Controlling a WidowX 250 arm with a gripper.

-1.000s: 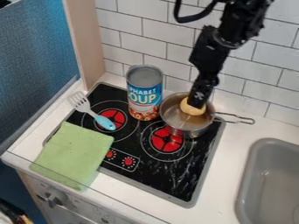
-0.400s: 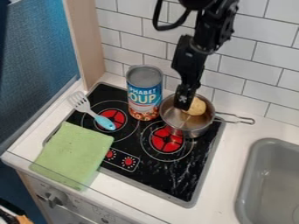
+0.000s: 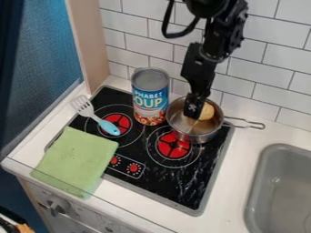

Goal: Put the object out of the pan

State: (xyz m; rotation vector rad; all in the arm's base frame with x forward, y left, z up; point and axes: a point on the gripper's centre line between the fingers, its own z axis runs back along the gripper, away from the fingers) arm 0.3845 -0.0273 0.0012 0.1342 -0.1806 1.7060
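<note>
Lowered slightly in the frame since the preceding one: the black two-finger gripper [image 3: 193, 113], with its tip now within the silver metal pan [image 3: 198, 137], right of centre in the upper half of the frame. The tan, rounded object [image 3: 208, 112] is inside the pan, at its upper right part, just beside the gripper's tip as seen from the camera. Whether the gripper is spread, pressed together or pinching the object cannot be determined. The pan stands toward the upper right of the black cooktop [image 3: 182, 182] with red burner markings; its wire handle [image 3: 248, 124] points to the right of the frame.

Just left of the pan, a tall soup can [image 3: 150, 98] with a blue, white and red label stands upright. Farther left lies a spatula with a pale slotted head and light blue handle [image 3: 108, 127]. A green cloth [image 3: 76, 159] lies at lower left, overlapping the cooktop's edge. At lower right is a grey sink basin [image 3: 258, 182].
</note>
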